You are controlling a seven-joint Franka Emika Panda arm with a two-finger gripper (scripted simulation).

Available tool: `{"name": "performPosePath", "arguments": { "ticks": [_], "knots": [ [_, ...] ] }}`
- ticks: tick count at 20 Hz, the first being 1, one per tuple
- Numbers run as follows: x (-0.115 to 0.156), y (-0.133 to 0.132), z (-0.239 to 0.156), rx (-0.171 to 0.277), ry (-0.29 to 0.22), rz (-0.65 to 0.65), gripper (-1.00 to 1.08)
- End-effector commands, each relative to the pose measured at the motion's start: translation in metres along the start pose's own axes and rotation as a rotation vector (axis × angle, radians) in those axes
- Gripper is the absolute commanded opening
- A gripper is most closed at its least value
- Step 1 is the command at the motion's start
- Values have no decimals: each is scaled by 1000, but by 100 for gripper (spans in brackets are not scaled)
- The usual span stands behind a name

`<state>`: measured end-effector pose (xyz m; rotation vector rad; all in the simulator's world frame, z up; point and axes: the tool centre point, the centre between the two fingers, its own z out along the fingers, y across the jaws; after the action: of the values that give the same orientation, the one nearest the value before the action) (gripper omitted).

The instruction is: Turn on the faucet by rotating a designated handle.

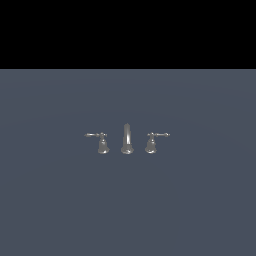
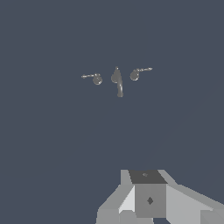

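We saw open floor (image 1: 60,210) all around the faucet (image 1: 127,139); only its spout (image 1: 127,135) and twin valve (image 1: 151,143) stood near the handle (image 1: 101,143)

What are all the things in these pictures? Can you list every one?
spout: 1, shiny chrome, upright in the middle of the faucet set.
handle: 1, chrome bell base, thin lever reaching to the exterior view's left.
twin handle: 1, chrome, lever reaching to the exterior view's right.
floor: 1, plain blue-grey, under everything.
gripper: 1, grey and white, seen only in the wrist view, far from the faucet; its jaws can't be made out.
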<state>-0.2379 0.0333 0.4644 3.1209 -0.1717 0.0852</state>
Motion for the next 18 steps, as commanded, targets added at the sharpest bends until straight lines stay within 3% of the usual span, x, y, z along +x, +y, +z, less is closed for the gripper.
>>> {"name": "performPosePath", "arguments": {
  "ticks": [1,18],
  "knots": [
    [3,-8,12,-1,-2,44,-100],
    [40,-72,111,-6,-17,407,-100]
  ]
}}
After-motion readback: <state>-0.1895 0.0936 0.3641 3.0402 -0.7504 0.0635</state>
